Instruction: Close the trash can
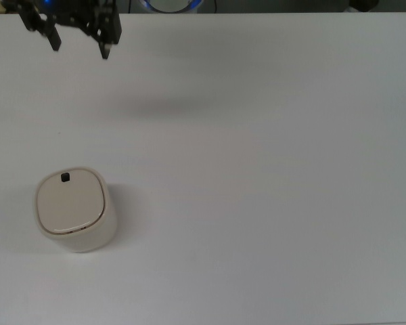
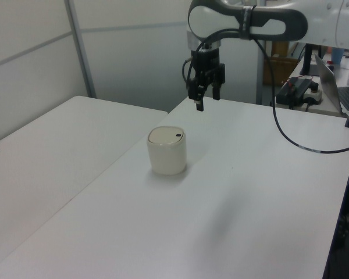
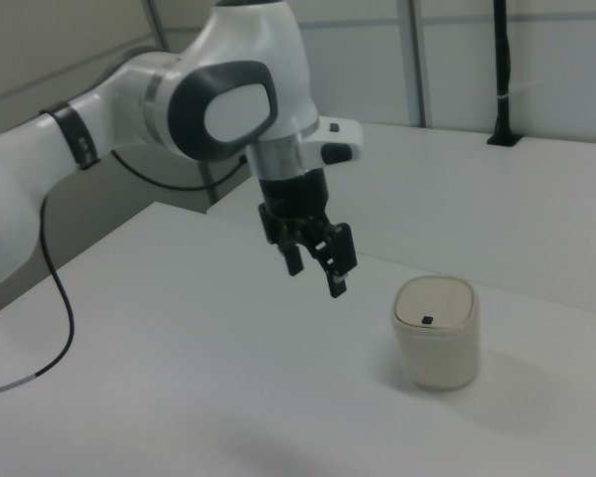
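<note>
The trash can (image 1: 72, 210) strikes me as light, thin-walled plastic: stiff enough to keep its shape, but smooth and likely to skid on the table (image 1: 271, 203) if I shove it sideways. I see no reason to grasp the body at all; if the lid (image 1: 70, 200) ever needed more, I would press straight down on its flat top near the dark square mark (image 1: 65, 177), so the force goes into the table and not into a slide.

It is a small cream-white bin, rounded-square in outline, with a beige lid lying flush and level on the rim in all three views. No gap shows, so I judge it closed and the job essentially done.

The bin stands upright on the bare white table, alone. My gripper (image 1: 79, 42) hangs well apart from it, up in the air and off toward the far side of the table from the bin in the top view, touching nothing. Its two fingers (image 3: 337, 275) are spread with open space between them and hold nothing
</note>
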Controlling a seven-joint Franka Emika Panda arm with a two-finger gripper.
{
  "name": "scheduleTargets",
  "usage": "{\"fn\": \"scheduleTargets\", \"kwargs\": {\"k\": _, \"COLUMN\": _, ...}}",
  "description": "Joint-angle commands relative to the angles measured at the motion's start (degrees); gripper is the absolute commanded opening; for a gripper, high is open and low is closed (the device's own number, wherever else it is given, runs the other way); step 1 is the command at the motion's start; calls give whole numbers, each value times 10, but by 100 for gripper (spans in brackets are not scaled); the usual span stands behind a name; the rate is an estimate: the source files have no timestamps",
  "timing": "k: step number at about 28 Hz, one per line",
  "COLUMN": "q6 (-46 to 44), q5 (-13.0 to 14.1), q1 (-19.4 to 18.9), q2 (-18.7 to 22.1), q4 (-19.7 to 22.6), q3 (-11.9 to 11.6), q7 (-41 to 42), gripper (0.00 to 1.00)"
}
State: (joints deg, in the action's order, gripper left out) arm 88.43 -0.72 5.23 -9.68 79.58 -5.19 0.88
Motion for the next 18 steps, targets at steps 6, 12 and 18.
{"fn": "scheduleTargets", "kwargs": {"k": 6, "q6": -39, "q5": -6, "q1": 1, "q2": 24, "q4": 13, "q3": -25, "q7": 127, "gripper": 100}}
{"fn": "scheduleTargets", "kwargs": {"k": 12, "q6": -36, "q5": -15, "q1": 1, "q2": 22, "q4": 14, "q3": -25, "q7": 139, "gripper": 100}}
{"fn": "scheduleTargets", "kwargs": {"k": 18, "q6": -36, "q5": -16, "q1": 0, "q2": 19, "q4": 15, "q3": -23, "q7": 134, "gripper": 100}}
